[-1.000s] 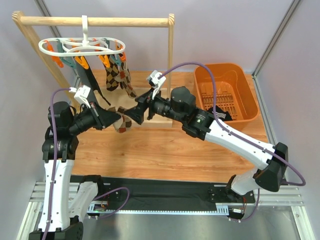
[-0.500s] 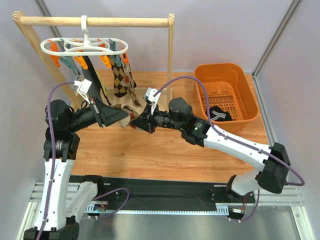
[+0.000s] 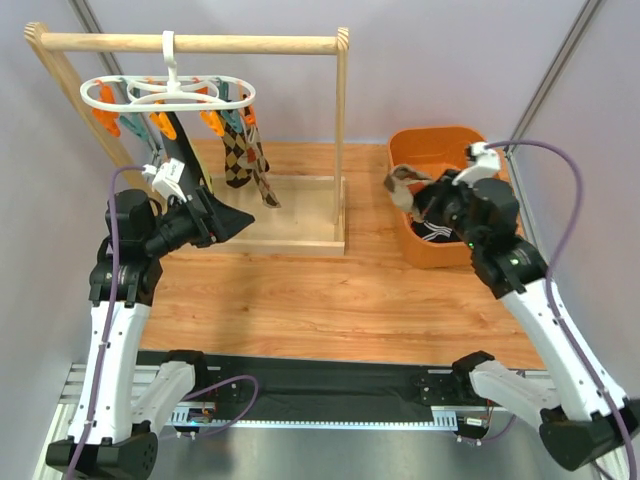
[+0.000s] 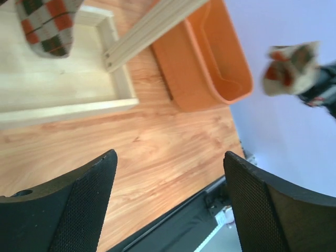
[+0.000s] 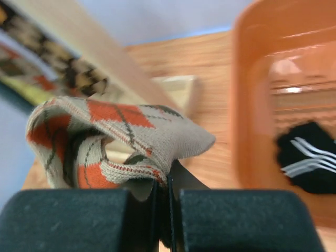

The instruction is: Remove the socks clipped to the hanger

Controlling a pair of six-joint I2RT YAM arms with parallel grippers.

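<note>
Argyle sock [image 5: 121,142] clamped by a thin fold in the tightly closed right end effector [image 5: 168,210], bunched just above its fingertips. Ahead and to its right, orange basket [image 5: 247,94] with a black sock [image 5: 310,157] already inside. Well off to its left, more socks [image 3: 242,155] clipped on the hanger [image 3: 165,92] under the wooden rack [image 3: 190,42]. Left end effector [image 4: 173,210] spread wide, holding nothing, above the table [image 4: 157,152].

Could go wrong at release: seems only at the basket's near rim, so opening now might drop the sock on the rim or the table. Such a thin pinch might also slip.

A second ago: both together mid-table, left gripping, right wide. Now handed over, carried to the basket, left let go.
</note>
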